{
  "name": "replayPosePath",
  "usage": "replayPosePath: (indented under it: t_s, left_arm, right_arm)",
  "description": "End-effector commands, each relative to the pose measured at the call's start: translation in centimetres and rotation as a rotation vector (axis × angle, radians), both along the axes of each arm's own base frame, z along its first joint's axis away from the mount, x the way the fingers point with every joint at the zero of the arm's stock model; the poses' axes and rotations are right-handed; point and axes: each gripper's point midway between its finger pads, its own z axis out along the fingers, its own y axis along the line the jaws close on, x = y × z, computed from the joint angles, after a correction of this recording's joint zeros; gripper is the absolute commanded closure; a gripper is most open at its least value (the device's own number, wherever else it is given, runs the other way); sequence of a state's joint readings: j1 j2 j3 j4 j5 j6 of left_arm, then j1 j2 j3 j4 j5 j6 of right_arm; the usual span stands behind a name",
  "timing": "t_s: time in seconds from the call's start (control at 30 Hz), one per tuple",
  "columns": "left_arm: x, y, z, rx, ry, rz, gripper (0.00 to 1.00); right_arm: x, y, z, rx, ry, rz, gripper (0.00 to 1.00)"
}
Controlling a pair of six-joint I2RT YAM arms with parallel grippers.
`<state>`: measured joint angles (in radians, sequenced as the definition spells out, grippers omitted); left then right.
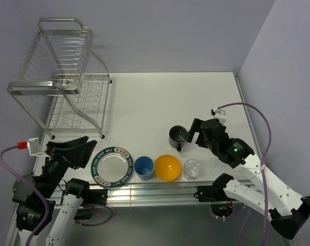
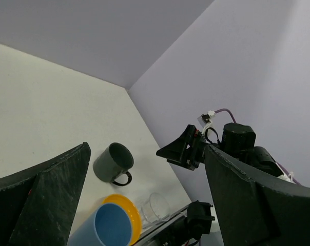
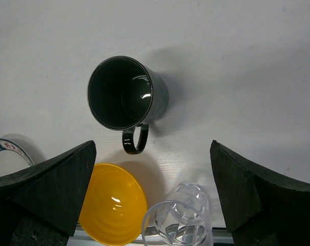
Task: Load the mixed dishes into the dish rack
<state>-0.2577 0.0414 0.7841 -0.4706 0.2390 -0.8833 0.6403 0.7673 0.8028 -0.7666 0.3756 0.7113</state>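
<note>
mug (image 1: pixel 178 136): upright, just ahead of right pincer (image 1: pixel 195 132), handle toward bowl (image 1: pixel 167 167)
right pincer: released, empty, nearer arm
left pincer (image 1: pixel 85 146): released, empty, near rack (image 1: pixel 68 87)

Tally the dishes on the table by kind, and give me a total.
Mug: 1, the dark green-grey mug
Cup: 1, the light blue cup
Glass: 1, the small clear glass
Bowl: 1, the orange-yellow bowl
Plate: 1, the silver plate with a dark green lettered rim
Total: 5
</note>
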Motion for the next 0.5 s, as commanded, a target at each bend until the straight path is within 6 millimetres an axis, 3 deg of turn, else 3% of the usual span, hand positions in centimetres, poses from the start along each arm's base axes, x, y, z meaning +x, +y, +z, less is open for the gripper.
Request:
replayPosePath:
  t_s: [0.0, 0.17, 0.33, 0.47]
  left_arm:
    - [0.4, -0.6, -2.4, -0.007, 0.115, -0.031, 0.01]
    - [2.1, -1.5, -3.8, 0.005, 0.244, -0.058, 0.01]
    - [4.1, -4.4, -7.5, 0.104, 0.461, -0.203, 0.06]
    - [4.5, -4.8, -8.1, 0.123, 0.48, -0.23, 0.07]
  right_arm:
    - [-0.1, -1.3, -1.0, -0.038, 0.033, -0.071, 0.0]
    - [0.5, -0.5, -1.2, -0.048, 0.073, -0.069, 0.0]
    - [1.0, 1.2, -1.7, -0.039, 0.131, -0.016, 0.0]
    - [1.2, 1.1, -2.8, -0.067, 0.16, -0.037, 0.01]
